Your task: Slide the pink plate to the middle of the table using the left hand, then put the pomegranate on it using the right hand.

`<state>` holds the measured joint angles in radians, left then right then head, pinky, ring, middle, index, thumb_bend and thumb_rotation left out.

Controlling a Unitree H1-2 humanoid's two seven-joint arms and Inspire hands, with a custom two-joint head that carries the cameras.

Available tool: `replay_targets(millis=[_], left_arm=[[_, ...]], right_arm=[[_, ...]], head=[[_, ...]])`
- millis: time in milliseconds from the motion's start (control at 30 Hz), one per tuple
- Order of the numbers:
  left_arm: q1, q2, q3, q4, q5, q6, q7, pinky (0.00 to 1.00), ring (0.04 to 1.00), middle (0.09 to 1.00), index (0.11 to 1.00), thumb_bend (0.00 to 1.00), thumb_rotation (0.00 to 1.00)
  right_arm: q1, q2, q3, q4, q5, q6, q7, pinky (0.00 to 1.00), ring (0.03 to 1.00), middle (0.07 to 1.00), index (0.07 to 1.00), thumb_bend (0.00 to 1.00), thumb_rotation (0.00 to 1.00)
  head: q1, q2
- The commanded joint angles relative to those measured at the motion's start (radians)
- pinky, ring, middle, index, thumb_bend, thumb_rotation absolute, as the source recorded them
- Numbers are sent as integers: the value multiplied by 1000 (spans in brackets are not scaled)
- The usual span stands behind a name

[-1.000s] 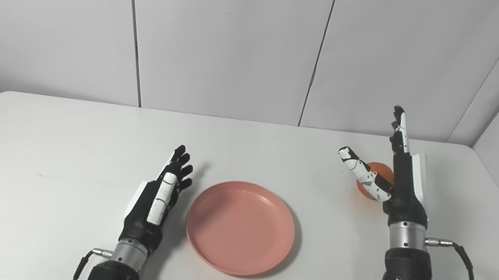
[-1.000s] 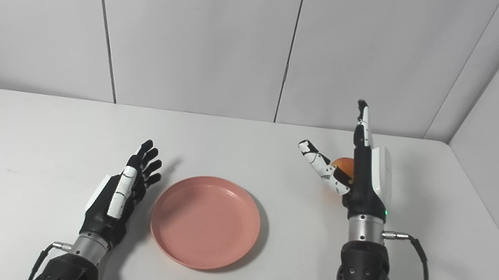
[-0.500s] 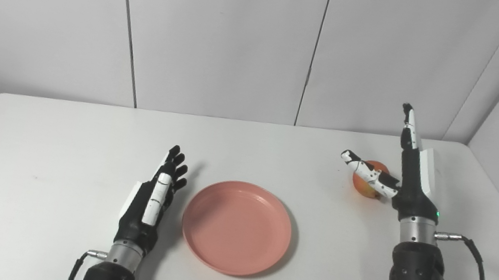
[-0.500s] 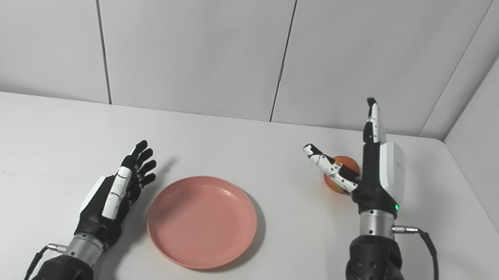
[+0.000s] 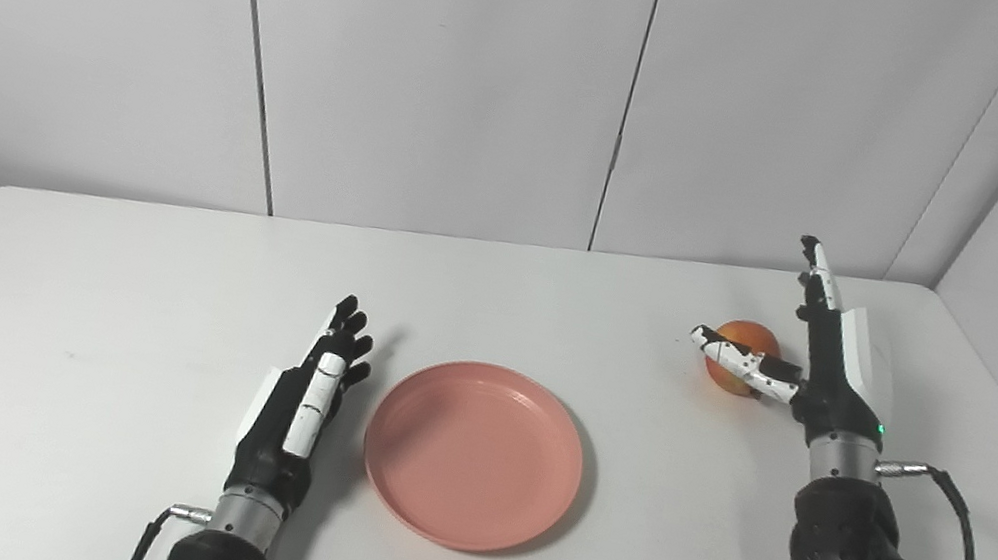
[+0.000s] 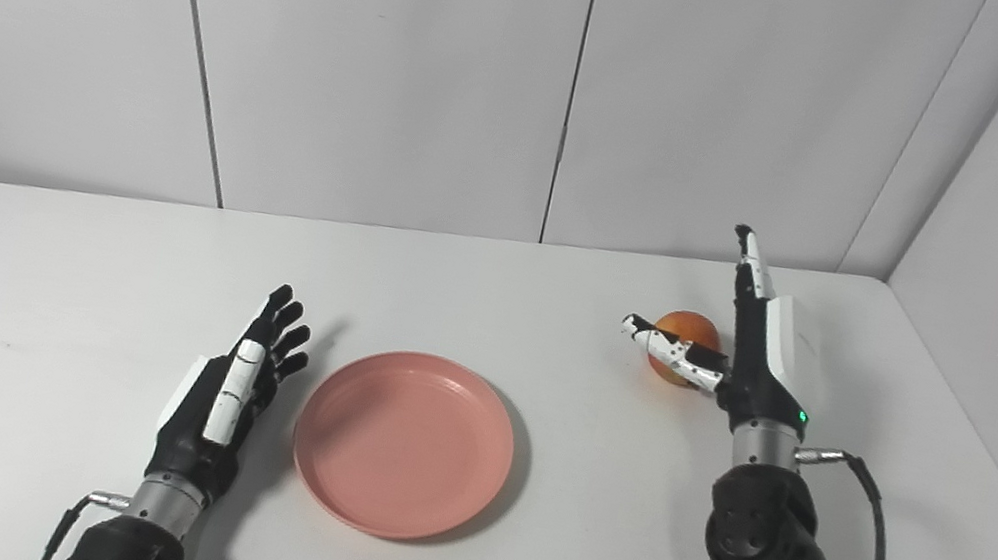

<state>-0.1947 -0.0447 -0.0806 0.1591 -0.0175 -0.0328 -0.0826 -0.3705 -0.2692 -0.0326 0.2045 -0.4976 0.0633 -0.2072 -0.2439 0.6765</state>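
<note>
The pink plate (image 5: 473, 453) lies near the middle of the white table (image 5: 103, 285), toward its front edge. My left hand (image 5: 305, 395) rests open just left of the plate's rim, fingers stretched forward, apart from it. An orange-red pomegranate (image 5: 743, 353) sits on the table at the right. My right hand (image 5: 810, 358) is open beside it, fingers pointing up along its right side and the thumb reaching across its front. I cannot tell whether the thumb touches the fruit.
Grey wall panels (image 5: 455, 60) close off the table's back and right side. A black cable (image 5: 954, 559) loops from the right wrist.
My right hand has come down and moved right around the pomegranate, its thumb now low across the fruit's front. The left hand drew back slightly toward me. The camera shifted a little.
</note>
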Motion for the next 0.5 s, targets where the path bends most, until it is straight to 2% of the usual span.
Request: replay_targets(millis=[0,167,467], left_arm=[[-21,3,1,-34,-5,-12,-5,940,966,994,982,650,1000],[-15,8,-10,-51,20,2,0,928,958,985,981,644,1000],[-17,7,-5,-50,-45,2,-42,964,993,1000,999,636,1000]], right_arm=[[-53,-29,-5,-6,-1,11,-5,794,892,945,955,844,363],[-65,-40,2,50,-8,-8,-20,787,885,930,941,860,325],[-86,-45,23,106,-25,16,-19,796,888,927,931,864,320]], head=[[-2,1],[0,2],[1,6]])
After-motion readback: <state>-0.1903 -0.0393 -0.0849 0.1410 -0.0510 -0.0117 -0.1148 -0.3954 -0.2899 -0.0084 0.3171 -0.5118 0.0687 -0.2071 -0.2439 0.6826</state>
